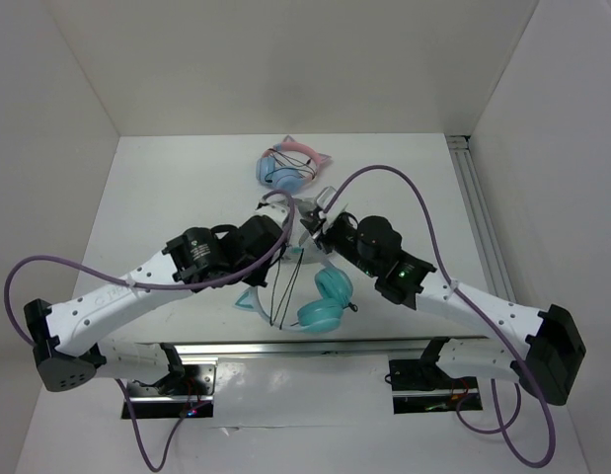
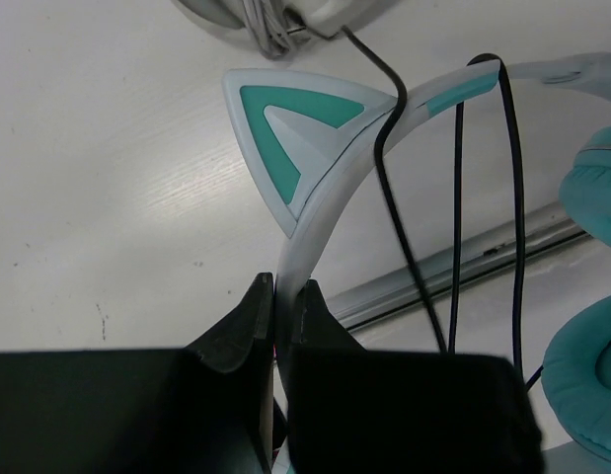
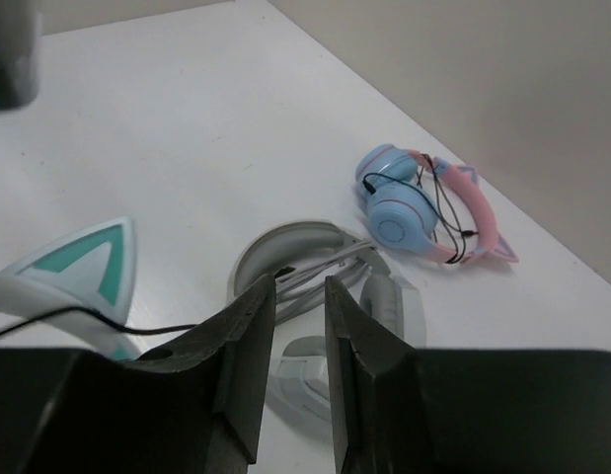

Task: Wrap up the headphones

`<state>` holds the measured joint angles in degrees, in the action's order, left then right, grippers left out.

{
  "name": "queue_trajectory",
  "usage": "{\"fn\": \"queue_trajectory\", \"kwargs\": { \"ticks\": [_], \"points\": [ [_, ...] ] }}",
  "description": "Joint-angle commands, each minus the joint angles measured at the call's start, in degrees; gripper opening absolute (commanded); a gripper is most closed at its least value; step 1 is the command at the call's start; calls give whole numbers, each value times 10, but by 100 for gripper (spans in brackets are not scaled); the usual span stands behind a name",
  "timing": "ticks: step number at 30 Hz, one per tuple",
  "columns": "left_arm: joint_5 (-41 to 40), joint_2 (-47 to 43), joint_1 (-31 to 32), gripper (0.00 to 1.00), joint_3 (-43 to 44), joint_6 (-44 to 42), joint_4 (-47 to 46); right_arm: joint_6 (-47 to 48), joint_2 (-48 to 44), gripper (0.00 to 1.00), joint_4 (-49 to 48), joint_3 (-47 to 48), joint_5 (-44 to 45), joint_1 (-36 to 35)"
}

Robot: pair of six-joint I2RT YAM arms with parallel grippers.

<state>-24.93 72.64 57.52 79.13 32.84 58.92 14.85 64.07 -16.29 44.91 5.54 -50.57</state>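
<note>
Closest up, the left claw (image 2: 281, 288) is clenched on the white headband of the teal headphones (image 2: 285, 128). It seems to be propping the band up over the desk (image 2: 108, 178) so the black cable (image 2: 399, 237) can loop across it. The ear cups sit between the two arms, near the front edge. Further right, the right claw (image 3: 300, 296) has its jaws a bit apart with nothing between them, probably free to fetch more cable. Grey headphones (image 3: 285, 242) lie just beyond it.
</note>
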Motion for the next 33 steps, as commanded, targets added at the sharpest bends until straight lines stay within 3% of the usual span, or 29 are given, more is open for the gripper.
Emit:
{"fn": "queue_trajectory", "kwargs": {
  "ticks": [1,5,10,14,21,26,33],
  "points": [
    [5,-22,4,0,31,-1,17,15,-2,35,3,38,-8,6],
    [-21,-22,4,0,37,19,41,15,-9,44,25,44,-49,18],
    [-49,8,4,0,63,30,106,0,-15,47,25,44,-43,43],
    [-81,29,4,0,94,68,162,-17,-15,55,-23,-3,-81,89],
    [-88,23,4,0,198,74,190,-136,32,57,-101,-5,-389,304],
    [-72,29,4,0,265,63,190,-183,85,55,-152,16,-512,324],
    [-90,59,-1,0,380,98,190,-345,117,54,-392,-26,-630,324]
  ]
}}
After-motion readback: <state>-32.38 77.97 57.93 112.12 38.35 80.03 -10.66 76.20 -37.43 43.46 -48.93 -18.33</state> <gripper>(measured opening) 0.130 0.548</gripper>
